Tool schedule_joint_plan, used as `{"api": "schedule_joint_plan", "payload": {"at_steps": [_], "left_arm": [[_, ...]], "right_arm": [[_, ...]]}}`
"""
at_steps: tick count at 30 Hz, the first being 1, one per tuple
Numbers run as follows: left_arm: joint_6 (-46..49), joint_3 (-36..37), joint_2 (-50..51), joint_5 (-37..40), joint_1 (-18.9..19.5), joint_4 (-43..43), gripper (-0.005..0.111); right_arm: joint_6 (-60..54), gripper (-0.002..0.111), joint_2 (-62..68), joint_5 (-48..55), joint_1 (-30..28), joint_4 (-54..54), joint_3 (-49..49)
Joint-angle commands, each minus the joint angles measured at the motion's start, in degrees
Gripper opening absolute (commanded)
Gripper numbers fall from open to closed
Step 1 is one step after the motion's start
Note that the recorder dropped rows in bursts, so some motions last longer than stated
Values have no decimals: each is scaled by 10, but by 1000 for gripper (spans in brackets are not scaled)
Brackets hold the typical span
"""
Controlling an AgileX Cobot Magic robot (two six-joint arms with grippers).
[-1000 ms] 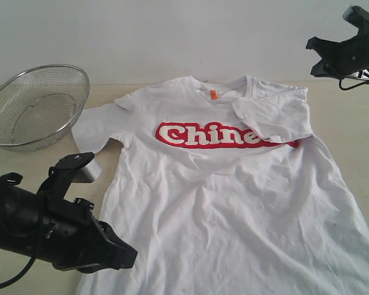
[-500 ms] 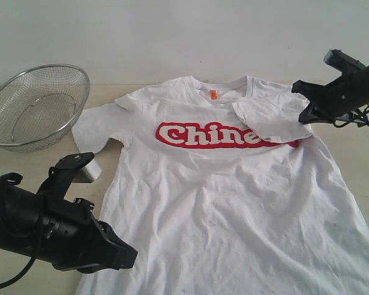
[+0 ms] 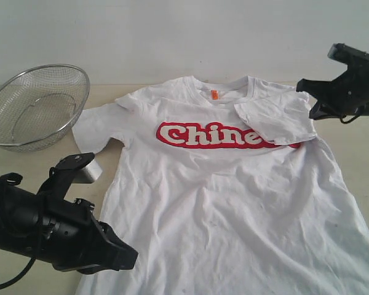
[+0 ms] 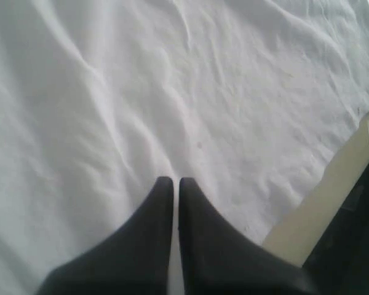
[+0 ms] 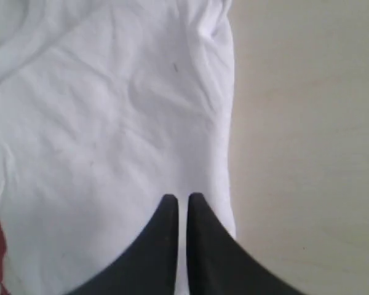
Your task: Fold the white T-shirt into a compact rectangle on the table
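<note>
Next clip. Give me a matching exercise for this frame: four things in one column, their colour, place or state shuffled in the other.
1 wire basket
2 neck tag
3 red lettering
4 right gripper

A orange
B shut, over the cloth's edge
C far left in the exterior view, beside the white T-shirt
D its end hidden under the folded-in sleeve

Pairs: 1-C, 2-A, 3-D, 4-B

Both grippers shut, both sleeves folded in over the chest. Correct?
No. The exterior view shows only the sleeve on the right gripper's side folded in over the white T-shirt; the other sleeve lies spread out on the table. Both grippers are shut.
</note>
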Motion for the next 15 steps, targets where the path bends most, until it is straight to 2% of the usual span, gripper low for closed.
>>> {"api": "schedule_joint_plan", "payload": {"at_steps": [1,15], "left_arm": [[2,-2,-5,8,-2,-3,4],[2,-2,-5,40,-2,-7,4]], "right_arm": [[-1,1,-30,54,-1,-1,2],[14,1,-28,90,0,-71,2]]}}
